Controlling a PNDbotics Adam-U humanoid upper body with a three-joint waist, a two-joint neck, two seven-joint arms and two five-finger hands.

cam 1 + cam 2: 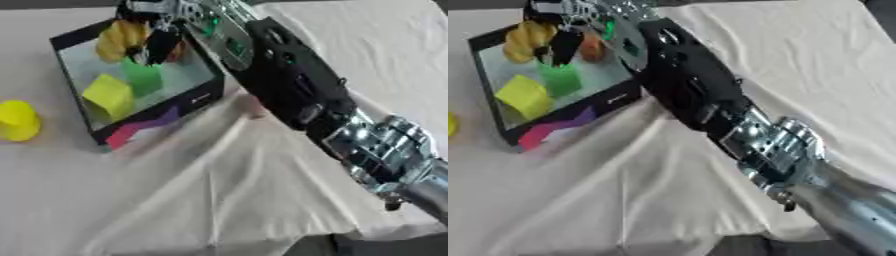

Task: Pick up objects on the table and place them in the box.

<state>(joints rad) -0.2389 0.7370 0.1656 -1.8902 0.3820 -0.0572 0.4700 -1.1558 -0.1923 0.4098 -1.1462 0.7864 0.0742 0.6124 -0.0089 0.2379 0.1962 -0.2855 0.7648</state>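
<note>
My right arm reaches from the lower right up to the box (206, 95), a black-rimmed box with a pale floor at the upper left. My right hand (157, 44) hangs over its far end with fingers pointing down and a golden croissant held between them. A small orange thing lies just right of the fingers. Inside the box nearer to me are a green block (144, 77) and a yellow-green block (108, 95). A yellow cup (17, 120) stands on the table left of the box. My left hand does not show.
A wrinkled white cloth (219, 190) covers the table, with folds running in front of the box. My forearm (289, 85) crosses the box's right corner. A dark edge shows at the bottom right (385, 245).
</note>
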